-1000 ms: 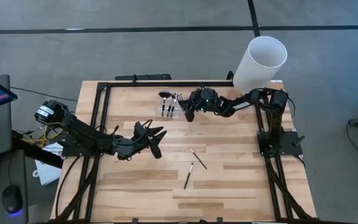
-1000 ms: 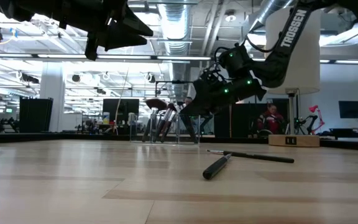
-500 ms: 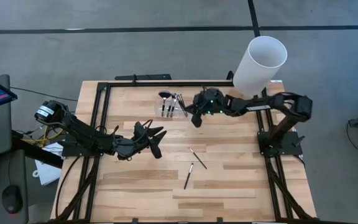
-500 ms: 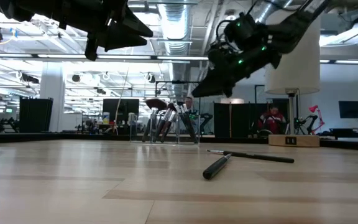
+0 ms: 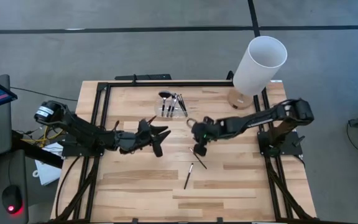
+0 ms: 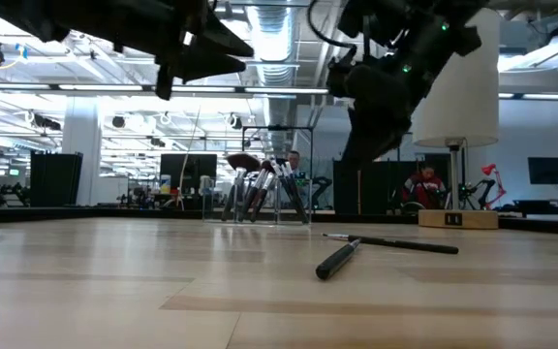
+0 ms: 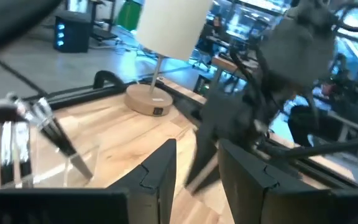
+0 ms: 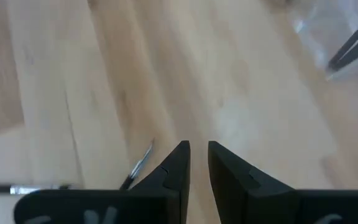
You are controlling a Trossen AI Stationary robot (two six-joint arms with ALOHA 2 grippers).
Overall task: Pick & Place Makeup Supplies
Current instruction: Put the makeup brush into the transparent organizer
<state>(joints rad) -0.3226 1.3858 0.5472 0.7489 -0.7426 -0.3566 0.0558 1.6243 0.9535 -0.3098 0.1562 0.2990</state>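
Observation:
Two slim black makeup brushes lie flat on the wooden table: one just below my right gripper and one nearer the front edge; both also show in the low view. Several more brushes stand leaning in a small clear holder at the far middle. My right gripper hangs tilted downward above the farther-lying brush, its fingers a narrow gap apart with nothing between them. My left gripper hovers level at mid-table, left of the right one, open and empty.
A tall white cylinder on a round wooden base stands at the far right corner. A black frame runs along the table's left, far and right sides. Bare wood lies toward the near edge.
My right gripper has left the clear holder and swung toward the table's near edge, tipping its fingers downward, and now hangs over the brush lying at mid-table. The brushes on the table and in the holder have not moved.

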